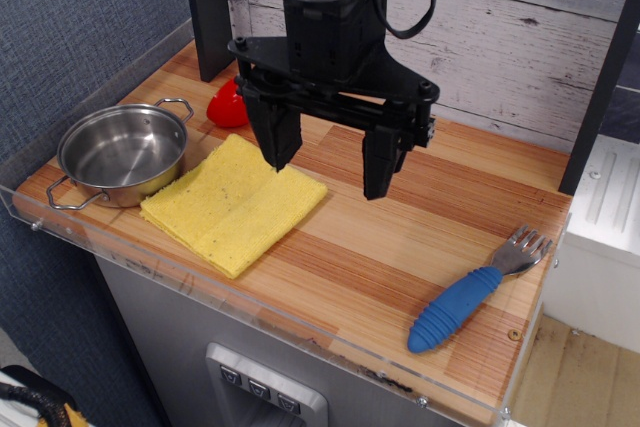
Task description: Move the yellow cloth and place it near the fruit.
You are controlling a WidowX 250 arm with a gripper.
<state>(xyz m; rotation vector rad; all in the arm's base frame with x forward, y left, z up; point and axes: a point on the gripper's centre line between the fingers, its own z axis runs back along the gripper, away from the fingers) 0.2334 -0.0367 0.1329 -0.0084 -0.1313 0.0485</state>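
The yellow cloth (235, 204) lies flat and folded on the wooden table, right of the steel pot. The red fruit (227, 104) sits at the back of the table, just behind the cloth's far corner and partly hidden by my arm. My black gripper (330, 165) hangs open and empty above the table, its left finger (277, 137) over the cloth's right corner and its right finger (380, 162) over bare wood. It holds nothing.
A steel pot (124, 153) with two handles stands at the left edge, touching the cloth. A fork with a blue handle (468, 299) lies at the front right. A clear rim (250, 312) runs along the table's front. A plank wall stands behind.
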